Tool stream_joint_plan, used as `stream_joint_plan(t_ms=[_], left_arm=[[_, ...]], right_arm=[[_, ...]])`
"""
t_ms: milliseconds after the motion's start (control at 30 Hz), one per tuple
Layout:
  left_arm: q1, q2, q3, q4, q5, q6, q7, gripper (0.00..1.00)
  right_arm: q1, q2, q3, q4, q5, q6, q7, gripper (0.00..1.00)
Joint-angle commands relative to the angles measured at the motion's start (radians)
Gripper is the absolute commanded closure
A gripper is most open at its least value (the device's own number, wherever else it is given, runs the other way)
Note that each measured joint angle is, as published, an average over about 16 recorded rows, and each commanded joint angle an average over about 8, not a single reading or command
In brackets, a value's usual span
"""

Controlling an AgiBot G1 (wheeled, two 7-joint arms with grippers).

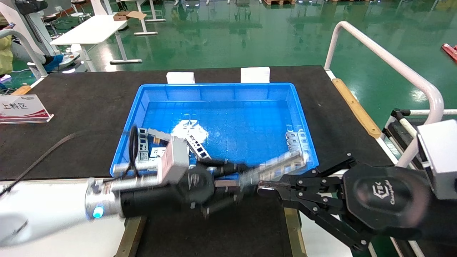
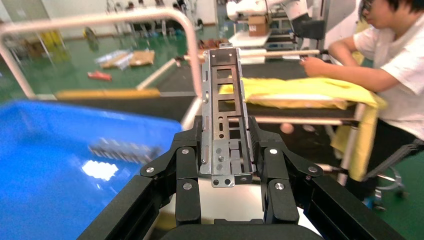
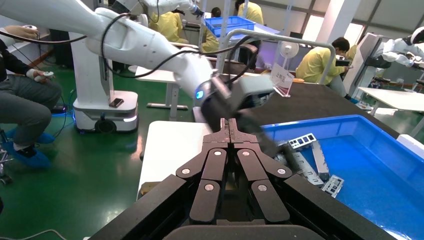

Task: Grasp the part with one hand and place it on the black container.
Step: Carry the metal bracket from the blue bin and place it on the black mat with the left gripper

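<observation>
My left gripper [image 1: 237, 178] is shut on the part [image 1: 276, 167], a narrow silver-grey channel bracket with rectangular cut-outs. It holds the part in the air over the near rim of the blue bin [image 1: 214, 87]. In the left wrist view the part [image 2: 223, 100] stands out between the closed fingers [image 2: 187, 155]. The black container [image 1: 214, 232], matte black with tan strips along its sides, lies just below the gripper at the near edge. My right gripper [image 1: 262, 186] is shut and empty, close to the held part's right side; it also shows in the right wrist view [image 3: 229, 131].
Several loose metal pieces lie in the bin: at the left [image 1: 144, 142], the middle [image 1: 198, 146] and the right [image 1: 296, 141]. A white sign [image 1: 21, 109] stands on the black mat at the left. A white rail [image 1: 385, 57] runs along the right side.
</observation>
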Motion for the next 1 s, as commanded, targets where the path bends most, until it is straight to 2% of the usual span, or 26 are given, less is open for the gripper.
stream_joint_plan(t_ms=[33,333,533,767,1000], left_arm=[[0.033,-0.038,0.008,-0.067,0.001,-0.017,-0.016,1.00],[0.275,-0.177,0.048,-0.330,-0.030,-0.263,-0.051,1.00],[0.429,-0.203,0.049,-0.441,-0.080,-0.477,-0.040,1.00],[0.576,-0.146,-0.011,-0.483,-0.164,-0.700,-0.001,1.00],[0.710,-0.022,-0.160,-0.481,-0.241,-0.864,0.086,1.00]], right_arm=[[0.000,0.000,0.000,0.000,0.000,0.000,0.000,1.00],[0.000,0.000,0.000,0.000,0.000,0.000,0.000,1.00],[0.000,0.000,0.000,0.000,0.000,0.000,0.000,1.00],[0.000,0.000,0.000,0.000,0.000,0.000,0.000,1.00],[0.000,0.000,-0.001,0.000,0.000,0.000,0.000,1.00]])
